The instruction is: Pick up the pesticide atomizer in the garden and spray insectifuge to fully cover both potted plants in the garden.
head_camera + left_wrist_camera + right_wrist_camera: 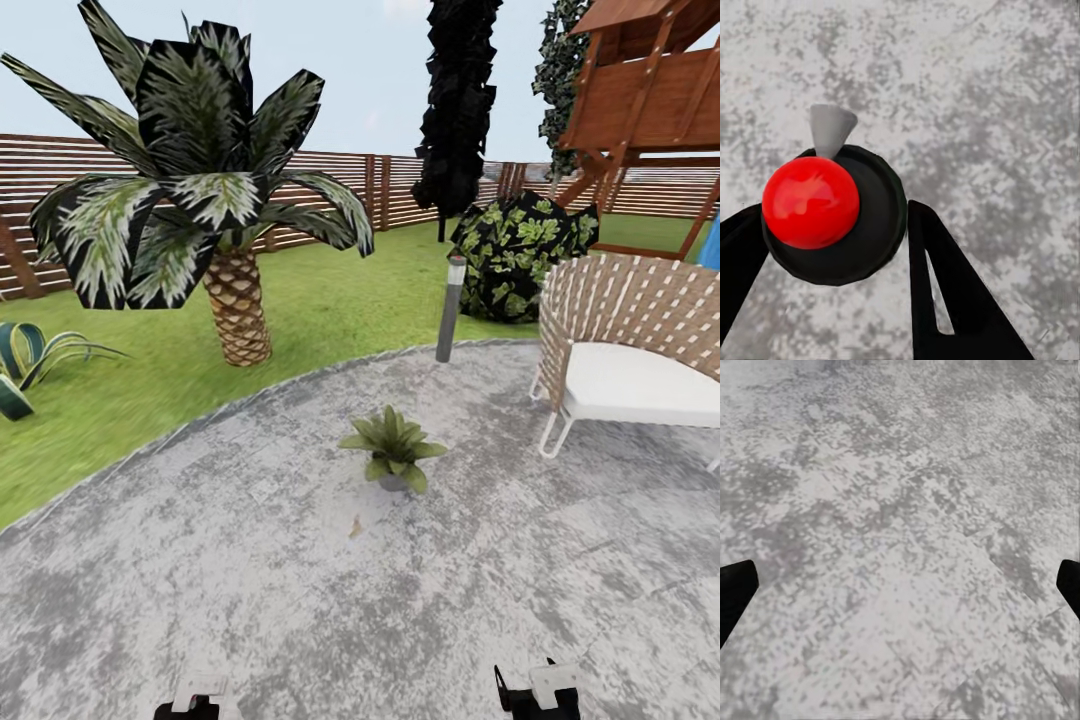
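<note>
Left end effector [832, 247] gripping the pesticide atomizer [832, 217] between its fingers over the grey patio [250, 580], right end effector [900, 592] spreading wide and empty, one potted plant [392, 447] sitting well ahead of both

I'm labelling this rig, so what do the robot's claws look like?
Left claw: matte black, flat tapering fingers, one with a narrow slot cut through. Right claw: matching black fingertips. In the head view, both wrists show white blocks on black housings. No cables or markings visible.
</note>
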